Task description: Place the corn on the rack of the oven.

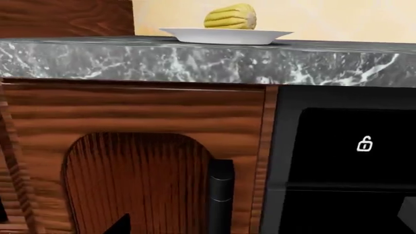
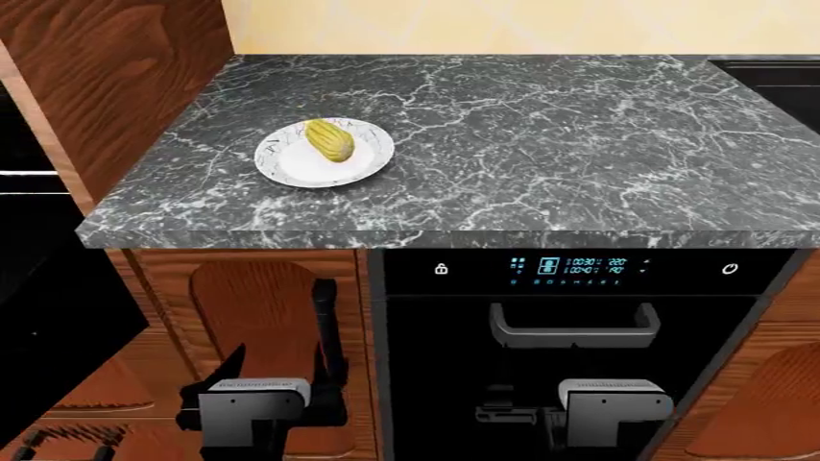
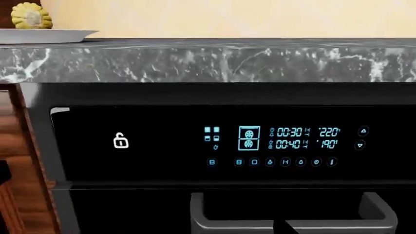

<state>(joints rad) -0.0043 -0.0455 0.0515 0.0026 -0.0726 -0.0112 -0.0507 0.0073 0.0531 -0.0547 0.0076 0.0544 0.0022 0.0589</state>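
The corn (image 2: 329, 140) is a stubby yellow cob lying on a round white plate (image 2: 288, 165) on the marble counter. The left wrist view shows the corn (image 1: 231, 17) above and far from the hand, and the right wrist view catches the corn (image 3: 30, 16) at the picture's edge. The oven (image 2: 577, 336) sits under the counter with its door shut, so the rack is hidden. My left gripper (image 2: 276, 373) hangs low before a wooden cabinet door, its fingers spread and empty. My right gripper (image 2: 577, 405) hangs low facing the oven's grey handle (image 2: 573, 327), its fingers dark against the dark glass.
The marble counter's front edge is ahead of and higher than both grippers. A wooden cabinet door (image 1: 136, 175) with a black handle (image 1: 221, 195) stands left of the oven. A tall wooden cabinet (image 2: 115, 77) rises at the left. The lit display (image 3: 286, 139) faces my right hand.
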